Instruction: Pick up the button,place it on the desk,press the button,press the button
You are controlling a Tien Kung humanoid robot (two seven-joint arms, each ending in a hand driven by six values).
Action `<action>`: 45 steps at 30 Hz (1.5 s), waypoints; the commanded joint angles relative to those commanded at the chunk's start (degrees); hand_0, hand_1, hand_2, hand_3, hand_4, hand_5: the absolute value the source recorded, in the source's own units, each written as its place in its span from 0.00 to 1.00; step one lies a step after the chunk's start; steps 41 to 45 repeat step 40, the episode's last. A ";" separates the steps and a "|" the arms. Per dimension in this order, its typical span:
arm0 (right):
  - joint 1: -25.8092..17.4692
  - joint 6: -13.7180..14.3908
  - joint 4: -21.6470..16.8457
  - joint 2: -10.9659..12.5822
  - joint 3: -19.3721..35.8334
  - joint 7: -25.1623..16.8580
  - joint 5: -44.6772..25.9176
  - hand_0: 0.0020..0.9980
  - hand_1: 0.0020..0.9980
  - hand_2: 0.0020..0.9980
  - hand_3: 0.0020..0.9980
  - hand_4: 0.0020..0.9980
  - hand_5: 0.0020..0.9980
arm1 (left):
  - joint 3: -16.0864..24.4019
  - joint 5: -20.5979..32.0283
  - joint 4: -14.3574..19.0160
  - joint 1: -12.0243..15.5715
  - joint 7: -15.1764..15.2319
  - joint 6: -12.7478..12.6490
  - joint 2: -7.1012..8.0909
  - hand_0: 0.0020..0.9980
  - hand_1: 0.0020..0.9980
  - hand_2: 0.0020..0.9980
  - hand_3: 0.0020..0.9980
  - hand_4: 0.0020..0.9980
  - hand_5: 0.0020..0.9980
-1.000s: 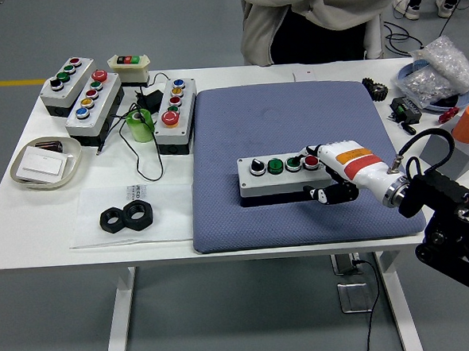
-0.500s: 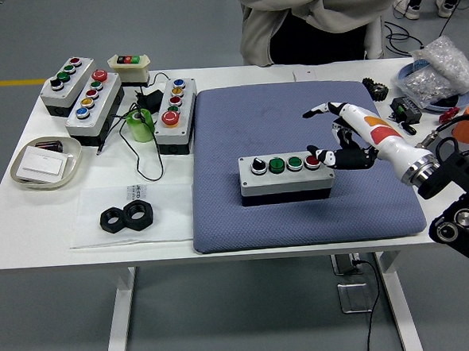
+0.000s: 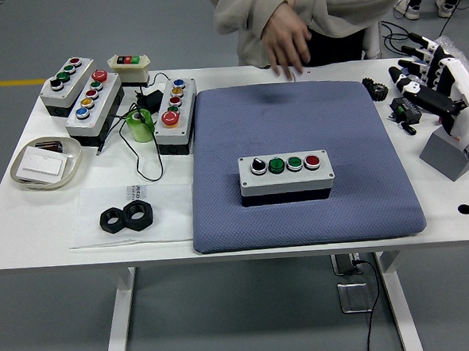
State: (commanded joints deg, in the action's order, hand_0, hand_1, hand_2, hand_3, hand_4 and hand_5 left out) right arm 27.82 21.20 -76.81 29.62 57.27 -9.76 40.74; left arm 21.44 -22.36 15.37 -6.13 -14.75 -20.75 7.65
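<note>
Nuts [image 3: 124,218], black pair, sit lower left on paper. Button box [image 3: 285,173] lies centre frame on blue mat [image 3: 245,222], w/ black, two green, red caps up; nothing touches it. Right hand [image 3: 421,70] hangs at upper right edge, well apart from box, fingers spread, holding nothing. Left arm not visible. Spare boxes [image 3: 82,93] crowd upper left. Person's hand [image 3: 286,41] hovers at mat's far edge. Judgement: for the press, come straight down w/ one fingertip on a single cap, so box doesn't slide.
</note>
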 joint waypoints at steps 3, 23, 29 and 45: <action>-0.87 0.32 0.86 0.00 1.49 -0.04 -7.45 0.93 0.82 0.87 0.88 0.68 0.31 | 0.24 -0.37 -0.05 0.04 -0.09 0.03 -0.07 0.74 0.78 0.85 0.76 0.53 1.00; -3.37 0.39 2.75 0.04 4.61 1.89 -30.09 0.94 0.83 0.86 0.86 0.69 0.31 | 0.68 -1.09 -0.16 0.43 -0.22 0.06 -0.17 0.74 0.78 0.85 0.76 0.53 1.00; -3.61 0.57 2.89 -0.02 4.82 2.39 -29.87 0.94 0.83 0.86 0.86 0.69 0.31 | 0.81 -1.30 -0.15 0.58 -0.28 0.10 -0.16 0.74 0.78 0.85 0.76 0.53 1.00; -3.68 1.55 2.77 0.30 5.26 2.91 -24.62 0.94 0.83 0.86 0.86 0.67 0.33 | 0.41 -0.83 -0.09 0.38 -0.10 0.06 -0.06 0.74 0.78 0.85 0.76 0.53 1.00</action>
